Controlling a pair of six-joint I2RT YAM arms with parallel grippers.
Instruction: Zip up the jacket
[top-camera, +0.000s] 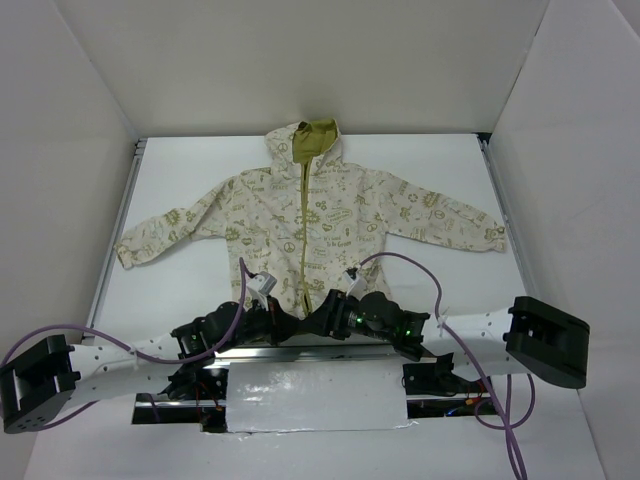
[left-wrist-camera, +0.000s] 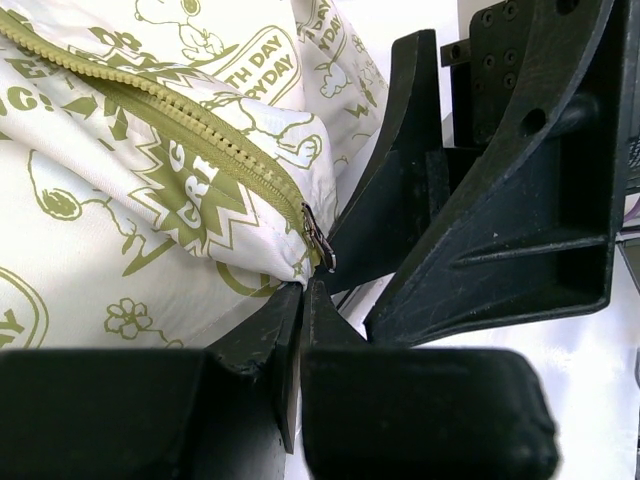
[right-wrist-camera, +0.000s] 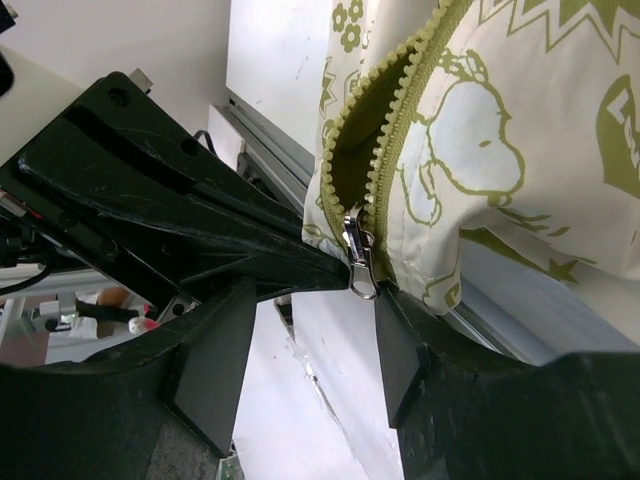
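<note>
In the left wrist view, the left hand (left-wrist-camera: 303, 300) was pinched almost fully together on the bottom hem of the jacket (left-wrist-camera: 120, 250), just under the zipper slider (left-wrist-camera: 318, 240).

In the right wrist view, the right hand (right-wrist-camera: 308, 350) stood about half open and held nothing. The metal pull tab (right-wrist-camera: 362, 274) dangled between its fingers and touched neither. Above the slider the teeth gaped apart, so the zipping looked not yet begun.

In the top view, the jacket lay flat on the white worktop (top-camera: 200, 170), hood at the far side and sleeves spread. Its hem was at the near edge, where both hands met.

The tab was small and hung loose, so a closing grip could miss it or catch fabric instead. If the pinch on the hem slipped, the hem would probably ride up with the slider rather than the teeth meshing.
</note>
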